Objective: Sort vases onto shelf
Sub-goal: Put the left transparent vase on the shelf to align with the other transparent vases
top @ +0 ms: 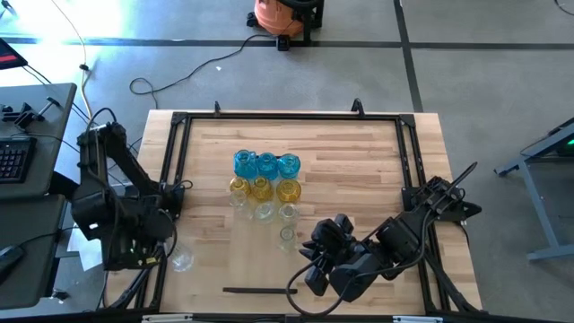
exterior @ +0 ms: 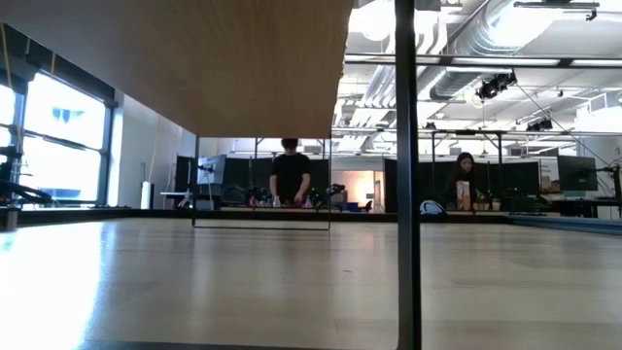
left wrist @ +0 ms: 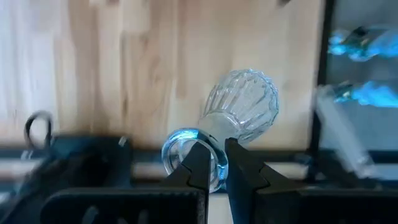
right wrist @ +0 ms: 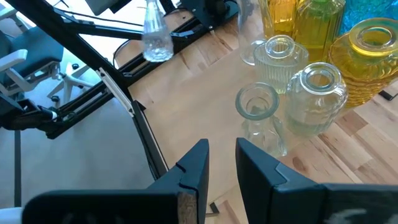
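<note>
Near the table's left edge my left gripper (top: 176, 255) is shut on a clear ribbed vase (left wrist: 244, 107), which also shows in the right wrist view (right wrist: 155, 36). The other vases stand in rows mid-table: three blue (top: 266, 164), three yellow (top: 262, 188), and several clear (top: 265, 212). My right gripper (right wrist: 222, 167) hovers open near the closest clear vase (right wrist: 257, 106), with nothing between its fingers. The shelf shows only in the low view, as a pale wood panel (exterior: 194, 58). My left gripper holds the clear vase by its mouth rim (left wrist: 219, 163). The rim's wall sits between the two fingertips, one finger (left wrist: 199, 163) over the mouth opening and the other outside it. The fingers come from above. The vase hangs below them, lifted clear of the table.
A black metal frame (top: 175, 161) runs around the wooden tabletop (top: 359, 161), and its left rail lies just left of the held vase. A thin dark bar (top: 256, 290) lies near the front edge. Bare wood lies between the vase group and the left rail.
</note>
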